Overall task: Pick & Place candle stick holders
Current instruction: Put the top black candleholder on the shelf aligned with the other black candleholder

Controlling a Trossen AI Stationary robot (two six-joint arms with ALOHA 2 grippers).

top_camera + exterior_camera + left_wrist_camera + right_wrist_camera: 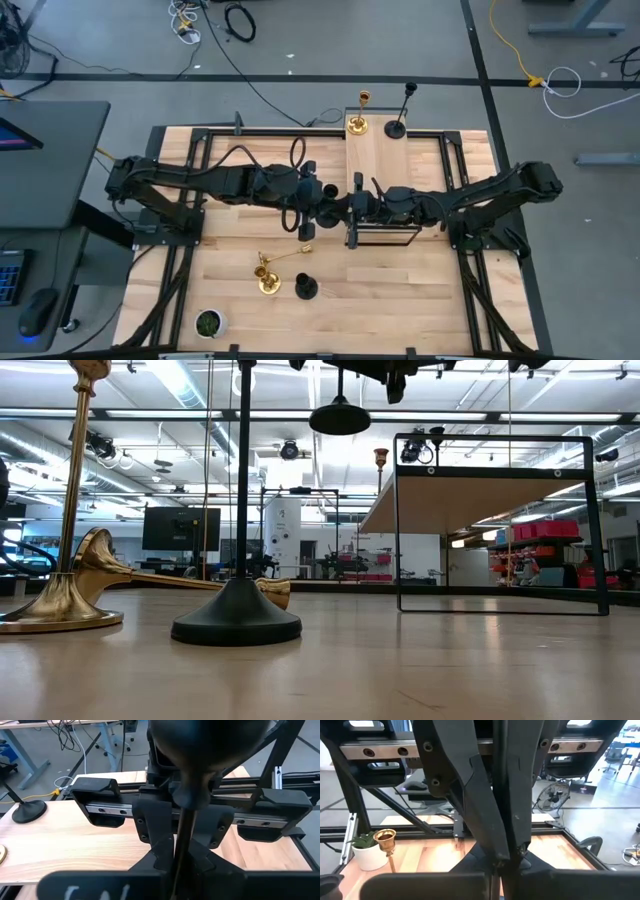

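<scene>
A matte black candlestick [340,417] hangs high over the table's middle, base down, between my two grippers. My left gripper [338,207] comes from the table's left and my right gripper [356,207] from the right; both are shut on its stem. On the near table a gold candlestick [266,283] and a black one [306,288] stand on their bases. Another gold one [285,256] lies on its side. A gold candlestick [357,124] and a black one [397,128] stand on the raised shelf [378,160]. My left gripper pinches the black candlestick's thin stem [498,765] between its two fingers [470,795]. They come level from the table's left and lie across the stem. The candlestick is upright and lifted clear, its round base [340,420] below. My right gripper pinches the same stem [180,830] between its two fingers [150,827], close to my left gripper. They come level from the table's right and lie across the stem. The base [205,745] hangs free of the table.
The wooden shelf on a black metal frame [480,495] stands right of centre, reaching the far edge. A small pot with a green plant [209,323] sits at the near left corner. Bare wood lies at the near right and at the far left.
</scene>
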